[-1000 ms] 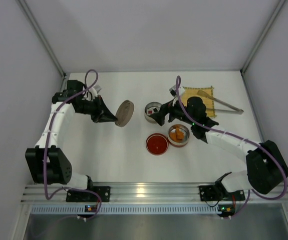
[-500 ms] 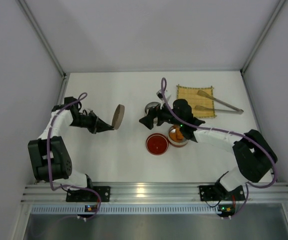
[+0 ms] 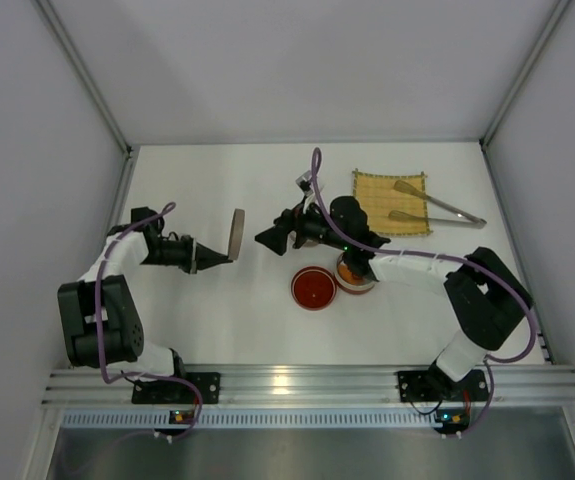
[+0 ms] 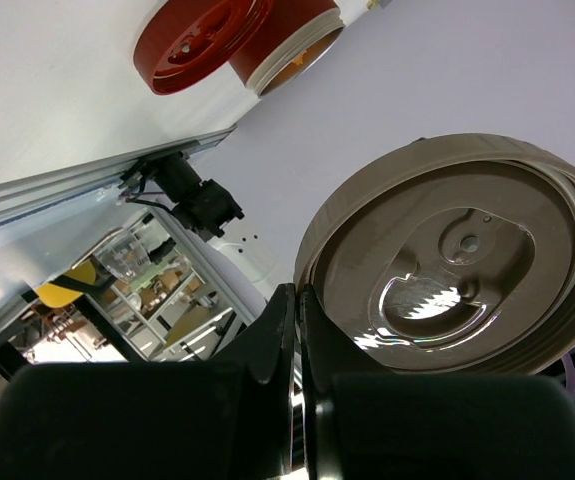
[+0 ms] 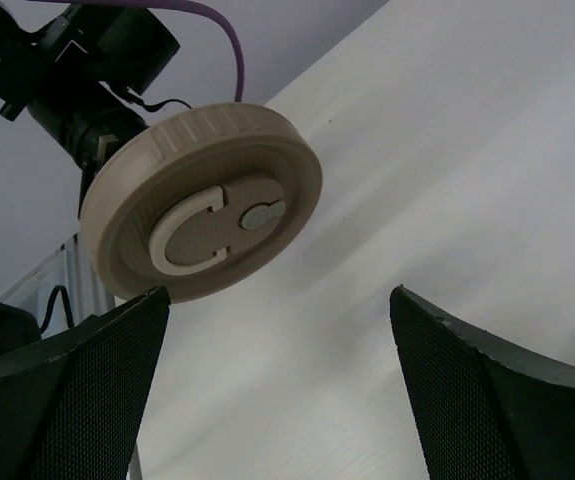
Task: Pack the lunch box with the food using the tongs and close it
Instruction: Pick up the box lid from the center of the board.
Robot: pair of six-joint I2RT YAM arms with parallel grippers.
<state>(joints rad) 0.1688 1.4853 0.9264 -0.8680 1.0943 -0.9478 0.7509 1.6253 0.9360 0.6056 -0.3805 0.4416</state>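
Entry, overhead and both wrist views.

- Desk (image 3: 217,330): white. All places below are given from the red dish (image 3: 314,288), which sat near the desk's middle.
- Right arm: you had it stretched across behind the red dish and leftward, passing over the open container (image 3: 359,284) that stood just beside the dish on its right.
- Right tool (image 3: 263,238): behind and to the left of the red dish. Its jaws were spread wide and grasped nothing. It pointed at the lid (image 3: 237,232) and stood apart from it.
- Left arm: you had it well to the left of the red dish, reaching in toward it.
- Left tool (image 3: 207,260): clenched on the lid's rim.
- Yellow mat (image 3: 391,202): flat on the desk, behind and to the right of the red dish, well apart from it.
- Lid: round and tan, held on edge to the left of the red dish and a little behind it. Its handle face was turned toward your right tool and its underside toward the left wrist camera.
- Tongs (image 3: 445,208): untouched. The tips lay on the yellow mat and the joined end lay out on the desk, farther right of the dish.
- Orange fried pieces (image 3: 348,268): inside the open container, partly covered by the right arm.
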